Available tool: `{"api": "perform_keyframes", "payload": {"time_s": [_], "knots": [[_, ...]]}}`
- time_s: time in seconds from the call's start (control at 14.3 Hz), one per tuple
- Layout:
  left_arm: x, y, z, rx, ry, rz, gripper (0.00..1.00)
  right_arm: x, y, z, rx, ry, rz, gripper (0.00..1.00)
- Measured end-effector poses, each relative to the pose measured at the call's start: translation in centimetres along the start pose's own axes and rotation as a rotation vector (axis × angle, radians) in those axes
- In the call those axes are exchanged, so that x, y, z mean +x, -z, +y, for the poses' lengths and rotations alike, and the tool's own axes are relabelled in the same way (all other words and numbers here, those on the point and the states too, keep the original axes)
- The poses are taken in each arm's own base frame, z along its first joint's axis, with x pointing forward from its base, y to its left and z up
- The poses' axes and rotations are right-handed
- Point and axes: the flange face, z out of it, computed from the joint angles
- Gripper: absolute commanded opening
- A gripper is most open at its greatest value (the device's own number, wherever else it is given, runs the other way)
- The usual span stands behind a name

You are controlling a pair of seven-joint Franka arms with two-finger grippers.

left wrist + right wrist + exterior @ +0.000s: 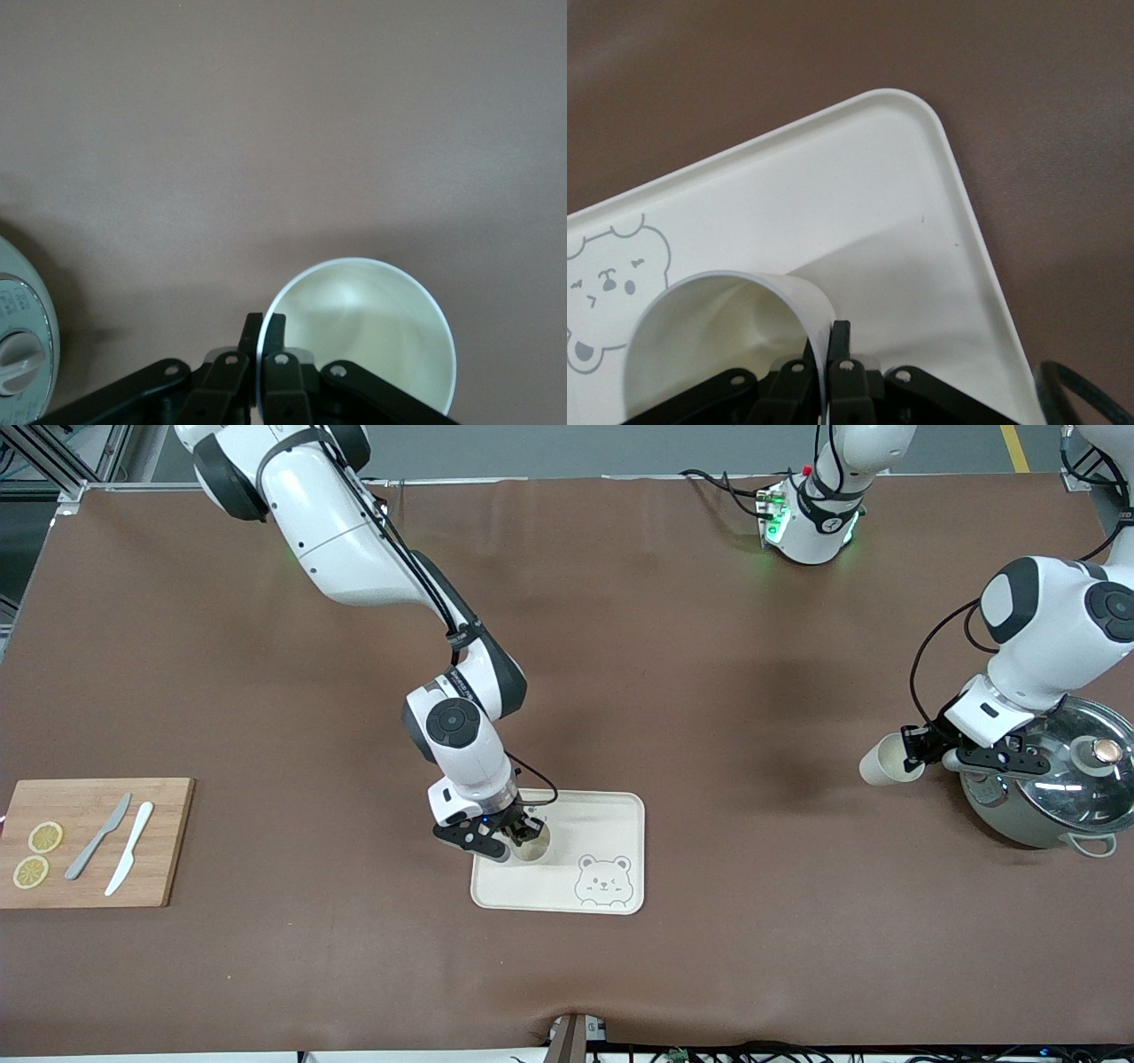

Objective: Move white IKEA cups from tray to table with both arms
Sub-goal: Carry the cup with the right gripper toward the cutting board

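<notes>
1. Bear tray point(611, 815) sits lowest in the front view, mid-bench, cream, bear face printed on the corner nearest the camera toward the left arm's end.
2. Right gripper point(523, 834) is down over the tray, jaws clamped on the rim wall of one white cup point(533, 847): one finger inside, one outside, per the right wrist view point(830, 354).
3. That cup point(718, 328) is upright on the tray, on the right arm's side of the bear print, mouth open to the top.
4. Left gripper point(917, 748) is over the bench at the left arm's end, jaws closed on the rim of the second white cup point(886, 760).
5. Second cup is tipped on its side in the grip, mouth facing the wrist camera point(372, 328). It is held clear of the bench.
6. Just beside that gripper: grey-green pot point(1045, 797) with a glass lid point(1094, 766), partly under the left arm.
7. Right arm's end of the bench: wooden cutting board point(168, 841) carrying two lemon slices point(45, 837), a grey knife point(97, 837) and a white knife point(129, 849). Well apart from the tray.
8. Bench point(709, 646) surface is brown.
</notes>
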Motion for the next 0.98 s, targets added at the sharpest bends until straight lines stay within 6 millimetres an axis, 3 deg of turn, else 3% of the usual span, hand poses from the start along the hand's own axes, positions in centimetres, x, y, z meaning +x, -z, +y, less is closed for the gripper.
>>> {"api": "perform_keyframes", "payload": {"time_s": [0.7, 0.84, 0.98], "knots": [[-0.4, -0.6, 0.2, 0.003, -0.011, 0.043, 0.00, 0.9, 1.4, -0.4, -0.042, 0.013, -0.003, 0.00], [-0.3, -1.1, 0.2, 0.010, -0.014, 0.047, 0.00, 1.3, 3.3, -0.7, -0.071, 0.018, -0.018, 0.00], [-0.4, -2.2, 0.3, 0.016, -0.017, 0.047, 0.00, 2.4, 7.3, -0.9, -0.101, 0.042, -0.034, 0.00]]}}
